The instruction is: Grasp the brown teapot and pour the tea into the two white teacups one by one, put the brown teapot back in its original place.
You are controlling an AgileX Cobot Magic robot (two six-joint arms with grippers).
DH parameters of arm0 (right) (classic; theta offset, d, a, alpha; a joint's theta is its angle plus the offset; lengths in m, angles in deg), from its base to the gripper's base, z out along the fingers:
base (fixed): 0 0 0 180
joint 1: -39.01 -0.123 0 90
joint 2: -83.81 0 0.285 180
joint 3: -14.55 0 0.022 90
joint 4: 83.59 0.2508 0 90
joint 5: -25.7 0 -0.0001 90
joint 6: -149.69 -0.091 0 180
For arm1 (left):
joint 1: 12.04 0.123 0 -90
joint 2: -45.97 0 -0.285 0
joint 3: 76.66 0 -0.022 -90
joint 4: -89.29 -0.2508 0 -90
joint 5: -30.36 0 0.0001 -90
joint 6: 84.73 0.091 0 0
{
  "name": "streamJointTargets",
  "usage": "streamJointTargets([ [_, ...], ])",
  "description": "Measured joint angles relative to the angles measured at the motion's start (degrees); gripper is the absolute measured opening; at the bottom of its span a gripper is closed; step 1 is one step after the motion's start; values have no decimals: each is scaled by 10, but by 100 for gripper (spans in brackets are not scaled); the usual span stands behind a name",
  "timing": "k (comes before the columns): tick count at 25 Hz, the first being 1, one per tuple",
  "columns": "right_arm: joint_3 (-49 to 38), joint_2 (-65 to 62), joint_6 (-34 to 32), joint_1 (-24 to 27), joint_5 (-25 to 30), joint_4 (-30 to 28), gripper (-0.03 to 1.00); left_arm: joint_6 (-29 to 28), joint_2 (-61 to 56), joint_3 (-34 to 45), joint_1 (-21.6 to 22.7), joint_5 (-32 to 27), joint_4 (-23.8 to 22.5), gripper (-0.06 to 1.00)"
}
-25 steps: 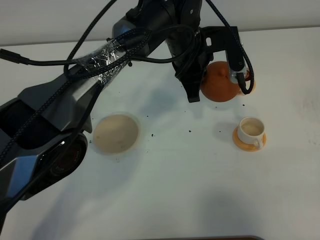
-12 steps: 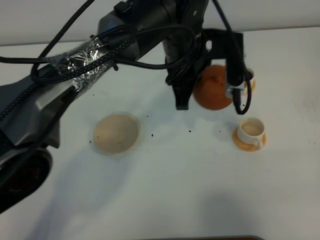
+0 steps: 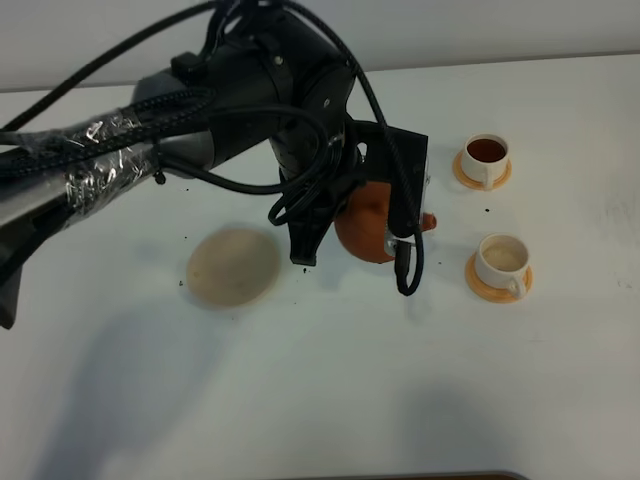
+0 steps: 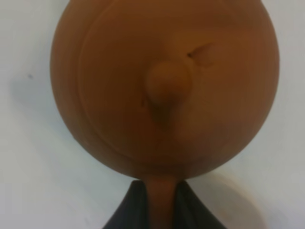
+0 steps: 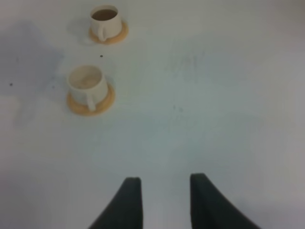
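Observation:
The brown teapot (image 3: 368, 232) hangs above the table between the pale beige coaster (image 3: 232, 266) and the nearer white teacup (image 3: 502, 258), its spout pointing toward the cups. My left gripper (image 4: 161, 193) is shut on the pot's stubby handle; in the left wrist view the teapot (image 4: 164, 86) fills the frame, lid knob in the middle. The farther teacup (image 3: 487, 154) holds dark tea (image 3: 487, 149); the nearer cup looks pale inside. My right gripper (image 5: 164, 200) is open over bare table, well apart from both cups (image 5: 86, 84) (image 5: 104, 21).
The bulky left arm (image 3: 250, 110) with its cables hides the table behind the teapot. Each cup stands on a small orange saucer (image 3: 478, 284). Dark specks lie scattered near the coaster. The table's far edge runs along the top of the high view.
The left arm has carried the teapot away from the farther cup, toward the front and left. That cup, now uncovered, shows dark tea. The right gripper has not visibly moved.

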State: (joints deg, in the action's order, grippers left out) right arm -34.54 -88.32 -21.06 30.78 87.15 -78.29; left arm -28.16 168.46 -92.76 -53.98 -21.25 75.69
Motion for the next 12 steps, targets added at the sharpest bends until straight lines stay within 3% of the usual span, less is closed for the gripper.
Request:
streamJointTargets([
  [6,0,0,0,0,0,0,24,22,26,5,0,147,-20,11],
  [12,0,0,0,0,0,0,24,61,78,5,-6,217,-28,11],
])
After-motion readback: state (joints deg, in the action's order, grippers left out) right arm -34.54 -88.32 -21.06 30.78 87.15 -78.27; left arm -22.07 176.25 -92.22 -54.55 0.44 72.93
